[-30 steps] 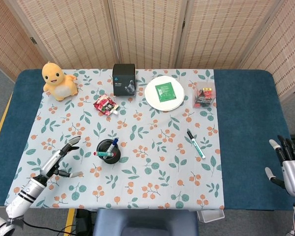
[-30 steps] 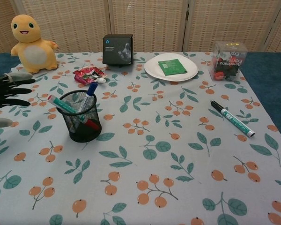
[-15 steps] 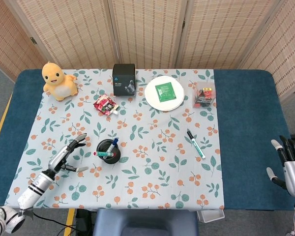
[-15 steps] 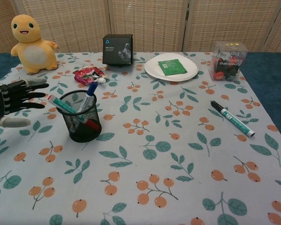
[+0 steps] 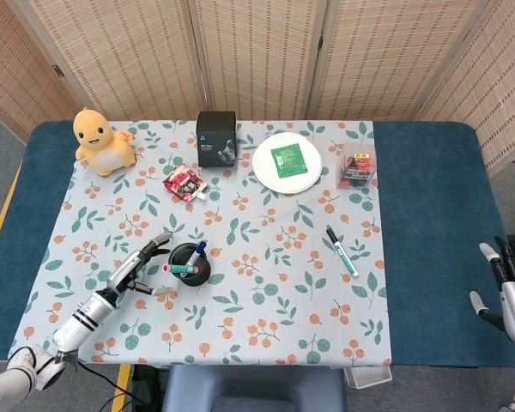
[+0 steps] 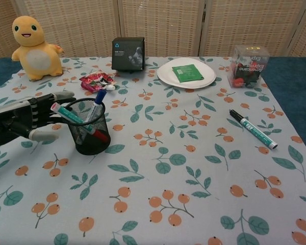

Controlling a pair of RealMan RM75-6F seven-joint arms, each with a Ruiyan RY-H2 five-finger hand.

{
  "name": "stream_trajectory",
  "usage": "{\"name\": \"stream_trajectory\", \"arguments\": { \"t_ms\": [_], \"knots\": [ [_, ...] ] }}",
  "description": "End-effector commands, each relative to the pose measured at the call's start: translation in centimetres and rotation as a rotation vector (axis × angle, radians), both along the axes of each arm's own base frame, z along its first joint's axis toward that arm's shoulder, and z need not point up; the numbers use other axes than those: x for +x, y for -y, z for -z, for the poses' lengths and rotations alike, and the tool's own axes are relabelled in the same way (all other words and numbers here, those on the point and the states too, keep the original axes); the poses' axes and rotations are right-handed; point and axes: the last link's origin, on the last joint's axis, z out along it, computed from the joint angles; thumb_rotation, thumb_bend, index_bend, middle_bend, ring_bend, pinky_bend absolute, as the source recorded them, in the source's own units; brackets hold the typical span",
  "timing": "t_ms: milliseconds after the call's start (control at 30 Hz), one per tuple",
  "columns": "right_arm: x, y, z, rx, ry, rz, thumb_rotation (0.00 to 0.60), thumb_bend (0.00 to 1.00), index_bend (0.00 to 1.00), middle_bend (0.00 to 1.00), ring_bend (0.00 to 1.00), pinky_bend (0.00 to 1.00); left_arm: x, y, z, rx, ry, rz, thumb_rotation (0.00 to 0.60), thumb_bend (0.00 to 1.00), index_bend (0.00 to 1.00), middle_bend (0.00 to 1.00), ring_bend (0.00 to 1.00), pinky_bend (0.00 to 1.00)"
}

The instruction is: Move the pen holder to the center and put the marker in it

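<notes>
Now my left robot hand (image 6: 21, 121), fingers spread and holding nothing, sits just beside the black wire-mesh pen holder (image 6: 89, 126), left of centre on the floral-clothed tabletop (image 6: 194, 178). I should wrap low around its wall so it won't tip. Green-and-white marker (image 6: 253, 129) lies well apart, right; my right robot hand (image 5: 511, 287) hangs spread and empty.

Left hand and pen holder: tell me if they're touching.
Cannot tell. In both views the left hand sits right beside the pen holder, fingers spread, but neither shows contact or gap plainly.
</notes>
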Motion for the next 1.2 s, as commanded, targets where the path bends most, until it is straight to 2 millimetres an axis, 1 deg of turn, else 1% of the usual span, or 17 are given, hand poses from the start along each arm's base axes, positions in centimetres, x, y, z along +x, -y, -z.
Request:
{"name": "stream_trajectory", "arguments": {
  "t_ms": [33,133,300,867,1033,1100,1200],
  "knots": [
    [0.0,-0.1,-0.2,-0.004,0.003,-0.002,0.6,0.32,0.09,0.0,0.0,0.0,0.5,-0.2,0.5,-0.005,0.006,0.009,0.6,0.13,0.0,0.0,0.0,0.16],
    [0.0,-0.2,-0.3,-0.006,0.006,-0.003,0.6,0.32,0.09,0.0,0.0,0.0,0.8,-0.4,0.8,-0.006,0.004,0.016,0.6,0.13,0.0,0.0,0.0,0.16],
    [-0.1,-0.4,-0.7,-0.014,0.014,-0.002,0.6,0.32,0.09,0.0,0.0,0.0,1.9,-0.8,1.5,-0.018,0.013,0.031,0.6,0.13,0.0,0.0,0.0,0.16],
    [-0.4,-0.6,-1.6,-0.044,0.031,0.004,0.6,0.33,0.09,0.0,0.0,0.0,3.5,-2.1,3.8,-0.047,0.024,0.021,0.6,0.13,0.0,0.0,0.0,0.16],
    [-0.5,-0.7,-1.8,-0.048,0.036,0.004,0.6,0.33,0.09,0.0,0.0,0.0,4.0,-2.3,4.5,-0.05,0.032,0.02,0.6,0.13,0.0,0.08,0.0,0.21],
    [-0.5,-0.8,-1.9,-0.053,0.038,0.005,0.6,0.33,0.09,0.0,0.0,0.0,4.1,-2.3,4.7,-0.053,0.036,0.021,0.6,0.13,0.0,0.11,0.02,0.24],
    [-0.6,-0.9,-2.1,-0.06,0.038,0.007,0.6,0.33,0.09,0.0,0.0,0.0,4.3,-2.4,4.9,-0.047,0.045,0.021,0.6,0.13,0.0,0.17,0.06,0.29]
  ]
}}
